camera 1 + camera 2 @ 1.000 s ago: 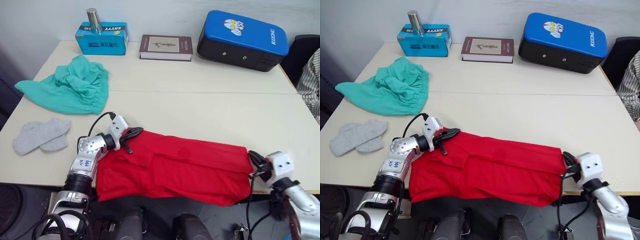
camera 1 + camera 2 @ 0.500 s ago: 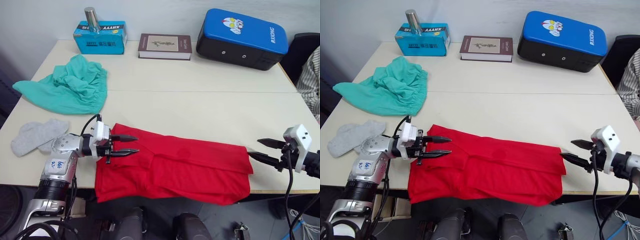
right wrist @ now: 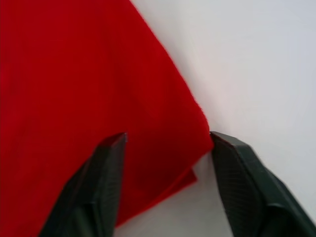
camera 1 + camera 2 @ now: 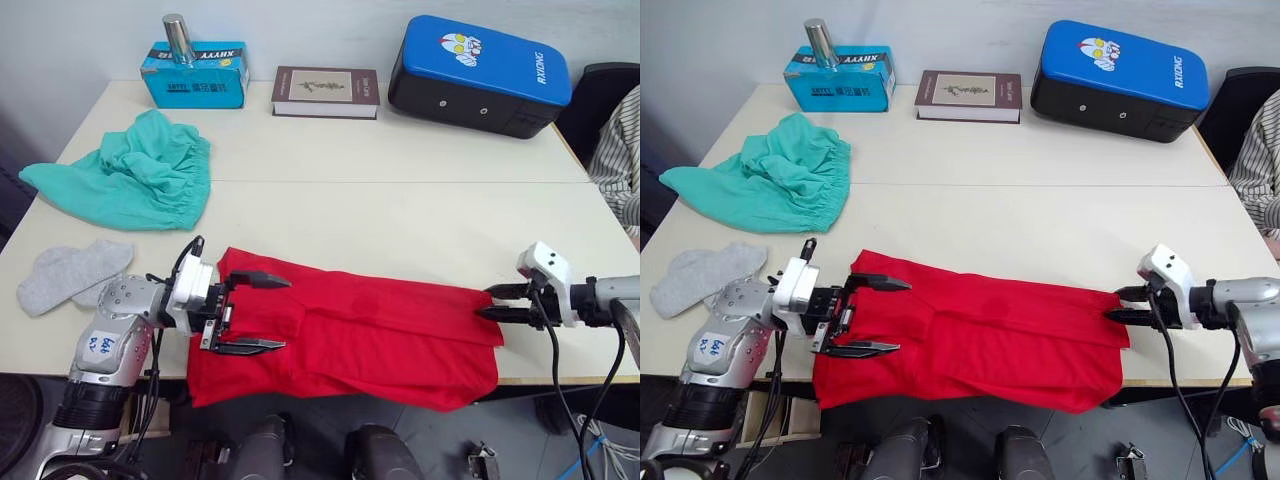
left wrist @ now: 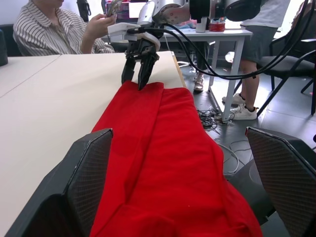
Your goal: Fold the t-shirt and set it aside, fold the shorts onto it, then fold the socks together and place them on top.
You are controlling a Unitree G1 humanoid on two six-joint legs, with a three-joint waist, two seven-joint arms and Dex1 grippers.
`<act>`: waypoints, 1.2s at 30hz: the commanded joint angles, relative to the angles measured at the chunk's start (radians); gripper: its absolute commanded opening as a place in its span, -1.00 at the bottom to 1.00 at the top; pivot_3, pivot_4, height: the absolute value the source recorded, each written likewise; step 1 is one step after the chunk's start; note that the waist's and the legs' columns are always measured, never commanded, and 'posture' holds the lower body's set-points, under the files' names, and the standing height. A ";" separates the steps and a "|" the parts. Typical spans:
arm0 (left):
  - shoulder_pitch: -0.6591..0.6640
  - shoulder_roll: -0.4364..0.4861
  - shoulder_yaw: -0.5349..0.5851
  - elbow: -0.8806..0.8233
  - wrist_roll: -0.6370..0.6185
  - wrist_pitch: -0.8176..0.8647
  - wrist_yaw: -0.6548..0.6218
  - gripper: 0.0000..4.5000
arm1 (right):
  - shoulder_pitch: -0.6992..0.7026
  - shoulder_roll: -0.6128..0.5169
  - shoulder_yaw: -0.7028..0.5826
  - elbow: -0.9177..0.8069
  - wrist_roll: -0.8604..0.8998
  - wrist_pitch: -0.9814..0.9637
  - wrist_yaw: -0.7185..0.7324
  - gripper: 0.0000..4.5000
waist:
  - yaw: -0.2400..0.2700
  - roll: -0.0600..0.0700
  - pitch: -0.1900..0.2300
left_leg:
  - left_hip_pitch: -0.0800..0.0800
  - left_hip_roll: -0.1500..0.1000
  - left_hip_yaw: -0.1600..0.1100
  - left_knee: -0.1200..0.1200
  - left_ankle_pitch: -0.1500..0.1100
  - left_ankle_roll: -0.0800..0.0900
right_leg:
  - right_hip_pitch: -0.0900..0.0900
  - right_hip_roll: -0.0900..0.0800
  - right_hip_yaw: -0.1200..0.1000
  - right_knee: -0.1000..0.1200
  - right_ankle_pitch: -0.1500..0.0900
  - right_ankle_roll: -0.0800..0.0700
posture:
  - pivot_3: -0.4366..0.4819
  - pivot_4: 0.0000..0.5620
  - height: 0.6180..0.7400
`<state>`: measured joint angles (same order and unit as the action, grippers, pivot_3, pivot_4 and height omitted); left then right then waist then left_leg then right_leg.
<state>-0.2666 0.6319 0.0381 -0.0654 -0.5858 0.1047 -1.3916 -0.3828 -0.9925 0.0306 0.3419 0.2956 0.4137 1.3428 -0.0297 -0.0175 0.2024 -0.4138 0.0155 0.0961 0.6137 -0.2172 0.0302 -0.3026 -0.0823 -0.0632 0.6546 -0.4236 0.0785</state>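
Note:
The red t-shirt (image 4: pixel 370 330) lies folded into a long band along the table's front edge, its near side hanging over. My left gripper (image 4: pixel 255 313) is open wide at the shirt's left end, one finger above the cloth and one near the front edge. At the shirt's right corner my right gripper (image 4: pixel 485 302) is open, its fingers (image 3: pixel 106 187) standing on either side of the corner without pinching it. The teal shorts (image 4: pixel 130 175) lie bunched at the back left. Light grey socks (image 4: pixel 65 275) rest overlapping near the left edge.
A blue box (image 4: pixel 195 80) with a metal cylinder (image 4: pixel 178 38) on it, a book (image 4: pixel 322 90) and a blue-and-black case (image 4: pixel 480 75) line the back of the table (image 4: pixel 400 200). A person in a striped shirt (image 4: pixel 615 150) sits at the right.
Both grippers have let go of the shirt and opened. The left one now gapes wide at the left end. The right one swung away to the right, then returned to the corner with narrower jaws.

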 commanded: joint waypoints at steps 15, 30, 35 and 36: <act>-0.082 -0.080 0.087 0.186 0.053 -0.149 0.134 1.00 | -0.363 0.149 0.031 0.451 -0.224 -0.335 -0.278 -0.97 | -0.007 -0.001 0.001 | 0.001 0.000 0.002 0.001 0.003 -0.001 | -0.001 -0.001 0.000 0.000 0.000 0.000 | -0.05 -0.47 1.00; -0.198 -0.121 0.070 0.316 0.194 -0.126 0.363 1.00 | -0.574 0.251 -0.030 0.800 -0.296 -0.535 -0.507 -0.69 | 0.000 0.000 0.002 | -0.004 0.000 0.000 0.002 0.005 -0.004 | -0.004 0.000 -0.003 0.004 0.001 0.001 | -0.05 -0.47 1.00; -0.230 -0.108 0.044 0.319 0.207 -0.067 0.350 1.00 | -0.480 0.138 -0.080 0.683 -0.232 -0.479 -0.310 0.06 | 0.004 0.001 0.003 | -0.005 -0.001 -0.001 0.002 0.006 -0.003 | -0.004 -0.001 -0.003 0.003 0.001 0.001 | -0.05 -0.47 1.00; -0.235 -0.104 0.038 0.317 0.208 -0.060 0.341 1.00 | -0.446 0.108 -0.099 0.638 -0.213 -0.445 -0.286 0.23 | 0.004 0.001 0.003 | -0.005 -0.001 -0.001 0.002 0.006 -0.003 | -0.004 -0.001 -0.003 0.003 0.001 0.001 | -0.05 -0.47 1.00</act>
<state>-0.4822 0.5155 0.0824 0.2646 -0.3830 0.0378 -1.0410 -0.8556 -0.8419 -0.0241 1.0493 0.0384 -0.0704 1.0031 -0.0261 -0.0167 0.2051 -0.4186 0.0148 0.0945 0.6154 -0.2117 0.0267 -0.3067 -0.0828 -0.0664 0.6582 -0.4230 0.0796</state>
